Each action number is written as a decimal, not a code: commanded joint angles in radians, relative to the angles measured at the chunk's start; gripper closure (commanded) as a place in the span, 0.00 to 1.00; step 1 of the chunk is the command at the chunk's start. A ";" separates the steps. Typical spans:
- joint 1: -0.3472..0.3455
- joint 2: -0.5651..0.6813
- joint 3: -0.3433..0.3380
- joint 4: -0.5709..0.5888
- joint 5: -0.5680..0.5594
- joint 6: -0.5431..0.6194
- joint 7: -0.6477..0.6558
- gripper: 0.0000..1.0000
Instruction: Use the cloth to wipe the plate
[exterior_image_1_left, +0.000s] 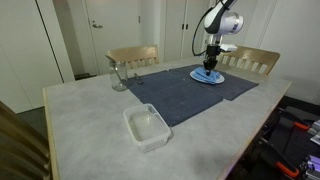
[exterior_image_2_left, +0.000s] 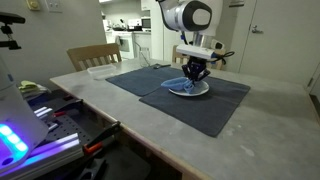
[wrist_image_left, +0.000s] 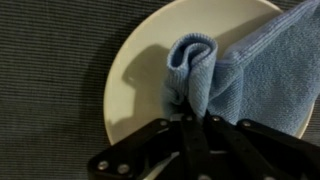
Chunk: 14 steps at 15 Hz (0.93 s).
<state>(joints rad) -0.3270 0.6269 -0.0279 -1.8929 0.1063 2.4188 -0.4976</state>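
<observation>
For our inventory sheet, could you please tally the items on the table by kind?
Fabrics: 3 (two dark navy rectangular mats, small light-blue cloth)
Dishes: 1 (round white plate)
Clear containers: 2 (square plastic tub, tall glass vessel)
Other: 1 (small dark object)
Total: 7

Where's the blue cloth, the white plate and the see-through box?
cloth (wrist_image_left: 245, 70): wrist view, on its flat blue middle.
plate (wrist_image_left: 135, 85): wrist view, on the bare white part beside the cloth.
box (exterior_image_1_left: 155, 143): in an exterior view, on its near wall.
</observation>
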 joint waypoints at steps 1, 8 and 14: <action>0.015 -0.029 0.030 -0.062 -0.005 0.044 0.006 0.98; 0.018 -0.038 0.044 -0.076 -0.007 0.048 -0.006 0.98; -0.006 -0.025 0.027 -0.050 -0.013 0.037 -0.021 0.98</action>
<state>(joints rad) -0.3116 0.6066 0.0063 -1.9301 0.1063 2.4425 -0.4987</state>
